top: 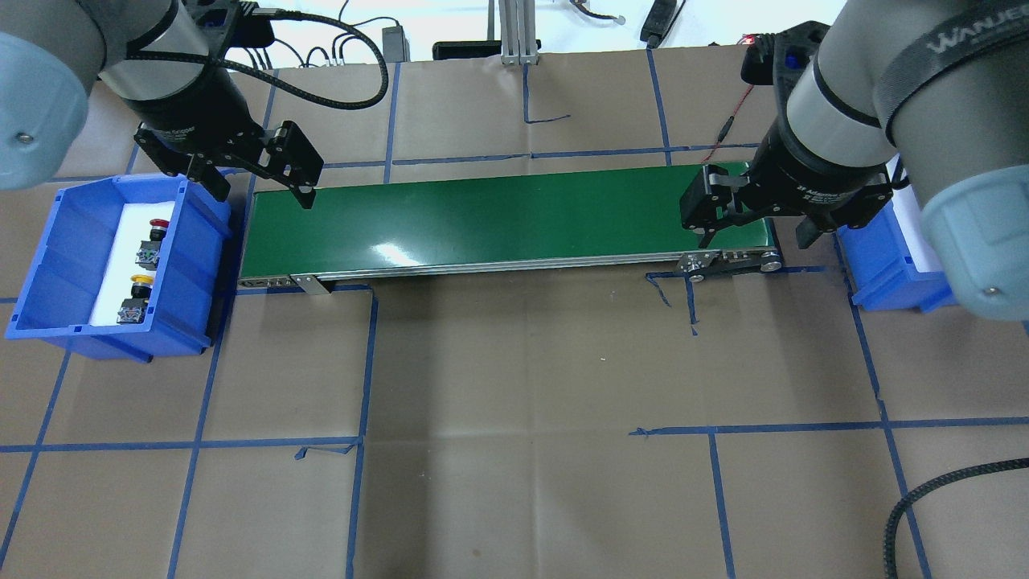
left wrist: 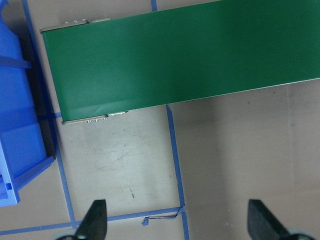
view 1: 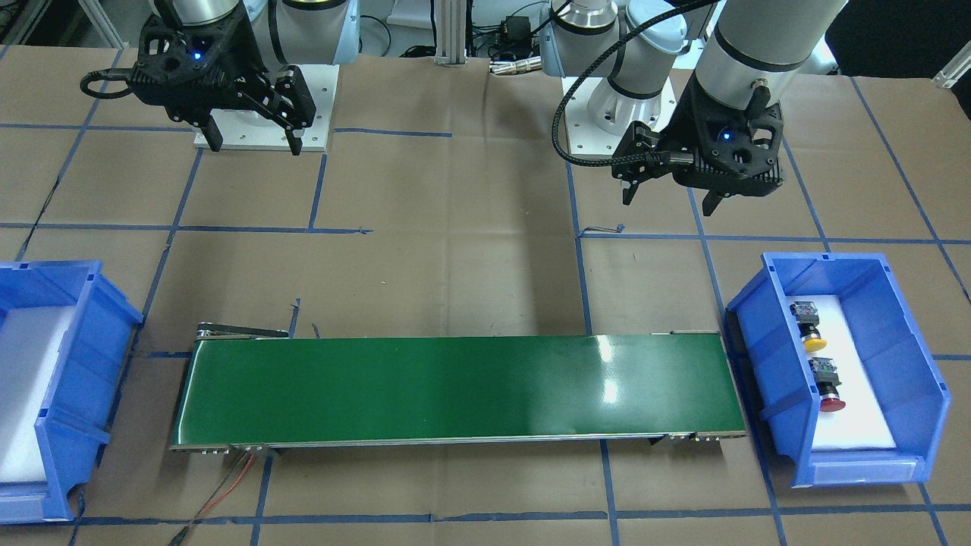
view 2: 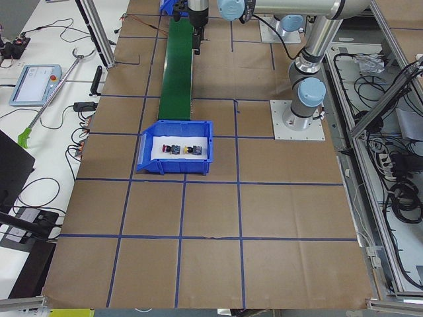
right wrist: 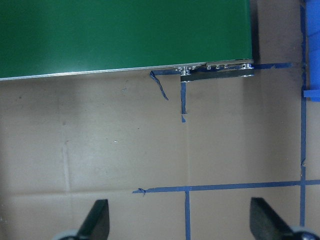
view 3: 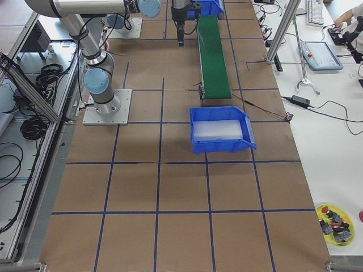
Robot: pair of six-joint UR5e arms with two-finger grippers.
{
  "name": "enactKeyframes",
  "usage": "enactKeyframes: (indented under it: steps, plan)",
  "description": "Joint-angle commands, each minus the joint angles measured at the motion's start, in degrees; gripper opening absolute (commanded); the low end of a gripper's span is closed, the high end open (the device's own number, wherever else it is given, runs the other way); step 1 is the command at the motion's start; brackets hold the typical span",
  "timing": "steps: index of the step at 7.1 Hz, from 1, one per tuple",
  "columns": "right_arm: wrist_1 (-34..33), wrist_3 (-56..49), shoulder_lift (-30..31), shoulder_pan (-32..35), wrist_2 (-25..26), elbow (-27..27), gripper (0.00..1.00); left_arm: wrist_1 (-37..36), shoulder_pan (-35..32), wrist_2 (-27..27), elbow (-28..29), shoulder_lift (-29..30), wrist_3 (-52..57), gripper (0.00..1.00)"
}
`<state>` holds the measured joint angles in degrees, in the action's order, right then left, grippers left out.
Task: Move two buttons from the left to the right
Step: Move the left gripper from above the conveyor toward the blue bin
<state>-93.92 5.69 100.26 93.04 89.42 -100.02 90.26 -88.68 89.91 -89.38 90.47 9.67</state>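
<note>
one yellow button (view 1: 814, 341) and one red button (view 1: 831, 402) sit in the left bin (view 1: 906, 364); left fingers (left wrist: 95, 220) and right fingers (right wrist: 97, 220) spread.

You have the red-capped button (top: 153, 240) and yellow-capped button (top: 135, 299), black-grey bodies, lying apart on their sides on the white pad (top: 120, 259) of the blue bin (top: 56, 257), caps toward 12 o'clock overhead, red at 12 o'clock of yellow.

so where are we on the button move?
Nothing done yet: the yellow button and the red button both sit in the left bin. Nothing in hand: left gripper and right gripper hang open and empty near the belt ends. Left: both buttons to the right bin, which holds only white foam.
</note>
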Motion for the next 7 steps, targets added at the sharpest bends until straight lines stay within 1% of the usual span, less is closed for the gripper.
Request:
enactKeyframes:
  steps: [1,5,6,7]
  plan:
    - [0.14,-0.07,0.03,-0.05,0.05,0.00,1.00,0.00,0.00,0.09,-0.18,-0.03,0.00,1.00]
    - [0.05,-0.07,0.03,-0.14,-0.04,0.09,1.00,0.00,1.66,0.09,-0.18,-0.12,1.74,1.00]
    - [0.05,0.02,0.03,-0.05,-0.12,0.00,1.00,0.00,4.11,0.35,-0.18,-0.21,5.06,1.00]
    - [0.05,0.02,0.03,-0.05,-0.04,0.00,1.00,-0.09,8.92,0.53,-0.18,-0.21,8.06,1.00]
